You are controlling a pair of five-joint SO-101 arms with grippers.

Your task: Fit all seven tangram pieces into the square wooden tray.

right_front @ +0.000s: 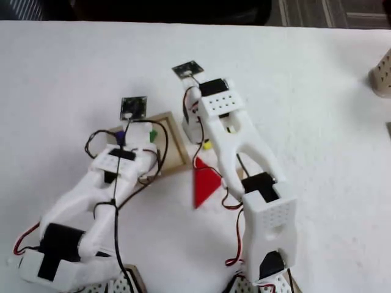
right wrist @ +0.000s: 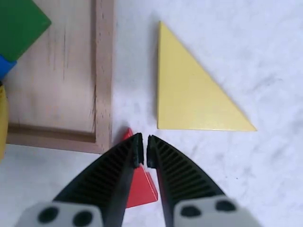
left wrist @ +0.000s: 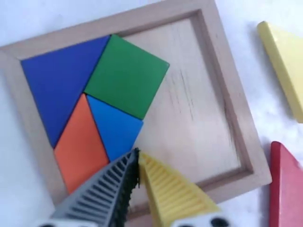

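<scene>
Four pieces (left wrist: 125, 75) lie in tray (right_front: 176, 145) (left of centre, high view); my left gripper (left wrist: 138, 166) and right gripper (right wrist: 144, 144): both closed, empty.

Robotics lab, white table (right_front: 317, 110) — exposed wiring (right_front: 115, 238)

**Tray half open, half blocked**

Inside the tray (left wrist: 222, 80), the blue triangle (left wrist: 57, 80), green square (left wrist: 127, 75), orange piece (left wrist: 80, 146) and light-blue triangle (left wrist: 113, 127) are crowding one side. The other side's floor is lying bare. The left gripper (left wrist: 138, 163) is hanging over that floor, jaws closed. Just outside the tray, the yellow triangle (right wrist: 189, 99) and red triangle (right wrist: 139, 187) are lying close together, with the right gripper (right wrist: 143, 147) hovering between them.
</scene>
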